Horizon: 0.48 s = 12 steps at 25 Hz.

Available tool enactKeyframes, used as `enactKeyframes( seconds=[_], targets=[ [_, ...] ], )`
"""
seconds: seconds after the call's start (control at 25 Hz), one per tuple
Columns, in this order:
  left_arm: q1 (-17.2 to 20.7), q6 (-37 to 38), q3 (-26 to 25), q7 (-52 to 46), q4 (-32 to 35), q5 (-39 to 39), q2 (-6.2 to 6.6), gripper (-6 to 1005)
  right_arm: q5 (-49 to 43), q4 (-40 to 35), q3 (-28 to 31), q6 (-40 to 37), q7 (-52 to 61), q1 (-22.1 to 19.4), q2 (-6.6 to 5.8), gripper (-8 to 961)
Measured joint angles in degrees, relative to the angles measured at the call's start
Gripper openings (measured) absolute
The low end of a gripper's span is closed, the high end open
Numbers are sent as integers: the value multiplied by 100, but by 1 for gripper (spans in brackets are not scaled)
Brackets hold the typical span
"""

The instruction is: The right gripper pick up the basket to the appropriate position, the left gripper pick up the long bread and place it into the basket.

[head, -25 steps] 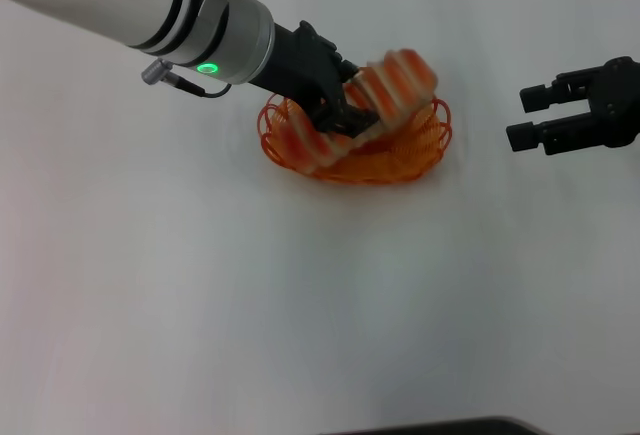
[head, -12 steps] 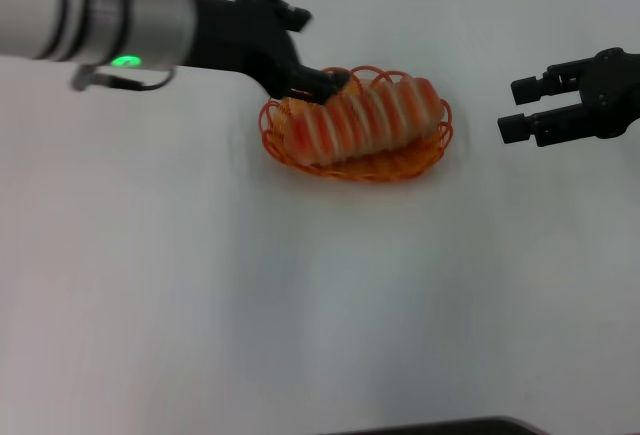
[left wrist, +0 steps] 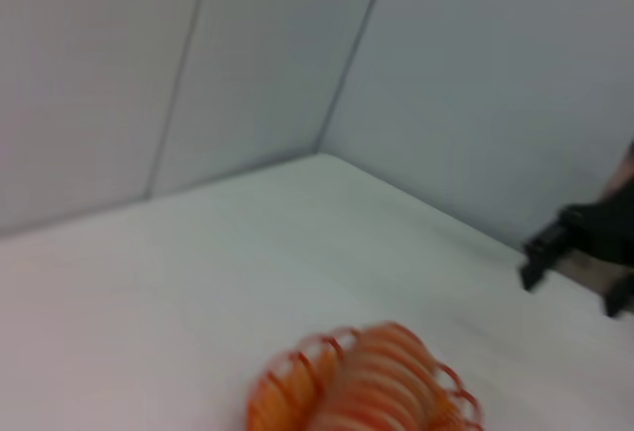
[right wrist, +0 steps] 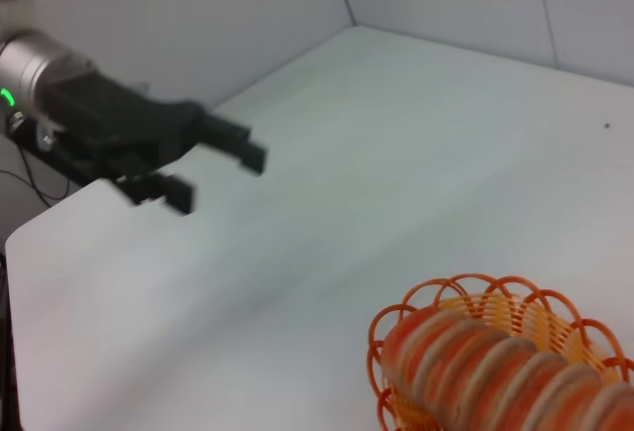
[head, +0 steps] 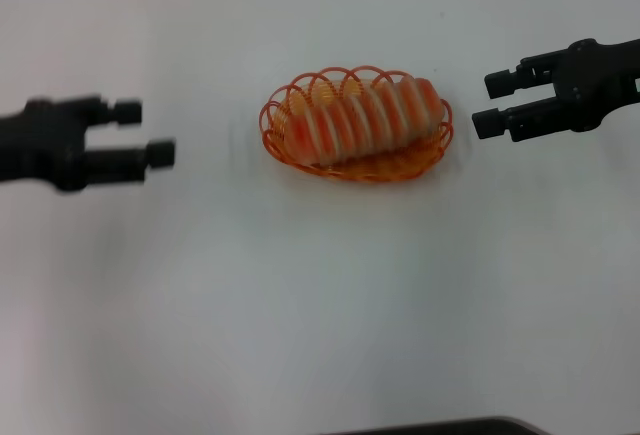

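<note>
The orange wire basket (head: 420,161) stands on the white table at the middle back. The long bread (head: 360,120), orange-red with cream stripes, lies inside it. My left gripper (head: 148,133) is open and empty, well to the left of the basket. My right gripper (head: 488,103) is open and empty, just right of the basket and apart from it. The left wrist view shows the basket (left wrist: 272,401), the bread (left wrist: 381,381) and the right gripper (left wrist: 535,258) beyond. The right wrist view shows the basket (right wrist: 475,292), the bread (right wrist: 495,372) and the left gripper (right wrist: 218,175).
The white table (head: 320,305) reaches all around the basket. Pale walls stand behind it in the left wrist view (left wrist: 475,74). A dark edge (head: 440,427) shows at the table's front.
The left gripper let go of the bread, which settled flat in the basket, then drew back far to the left. The right gripper shifted slightly toward the basket.
</note>
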Motion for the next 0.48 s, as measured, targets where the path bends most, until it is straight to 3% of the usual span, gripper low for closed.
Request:
enactKeyframes(
  seconds=[0.16,0.48],
  targets=[
    [60,290,-75,116,-764,58,400,841,-7,0,-163,-3,81,31,-3,748],
    [140,252,-87,124,-806,108,429,842,-19,-1,-315,-7,139,54,-35,748]
  ],
)
